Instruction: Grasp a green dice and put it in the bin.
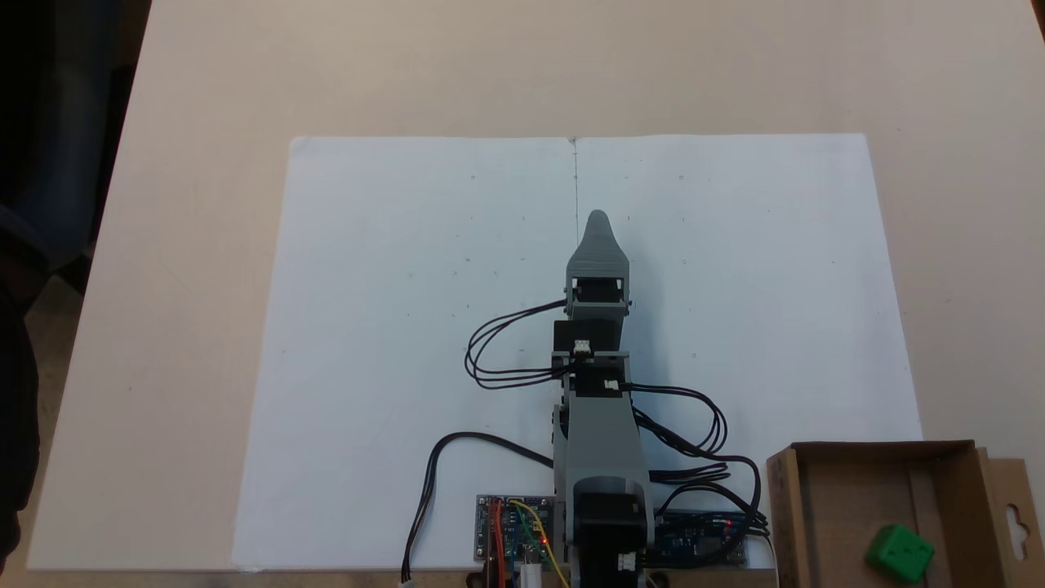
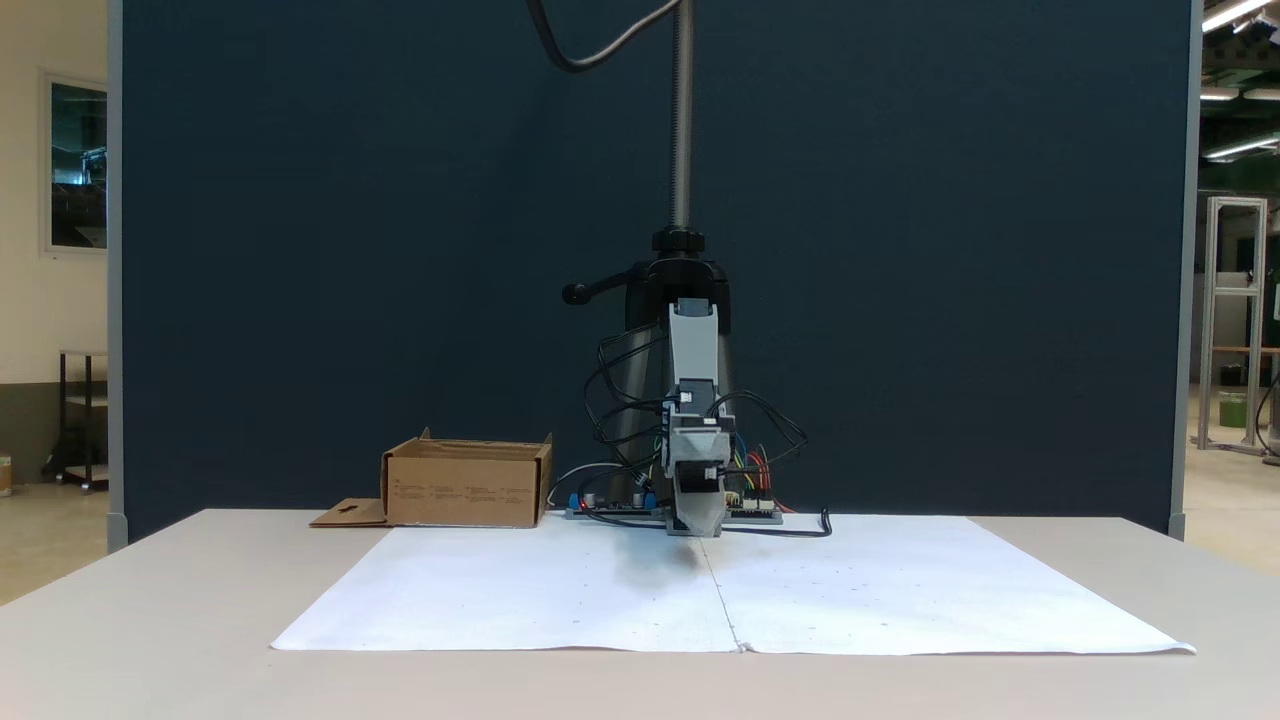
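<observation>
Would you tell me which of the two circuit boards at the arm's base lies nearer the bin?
The dark board, right of the arm's base in a fixed view, beside the bin; the wired light board lies left.

We see a beige table (image 2: 150, 620) with two white paper sheets (image 2: 560, 600) laid side by side on it, their seam running down the middle. Behind the table stands a dark blue partition (image 2: 350, 250) with grey edge posts. To the left of it there is a cream wall (image 2: 50, 300) with a framed window (image 2: 78, 165) and a dark low shelf (image 2: 82, 415) below. To the right we see ceiling strip lights (image 2: 1235, 15), a metal frame rack (image 2: 1235, 320) and a pale floor (image 2: 1225, 500).
</observation>
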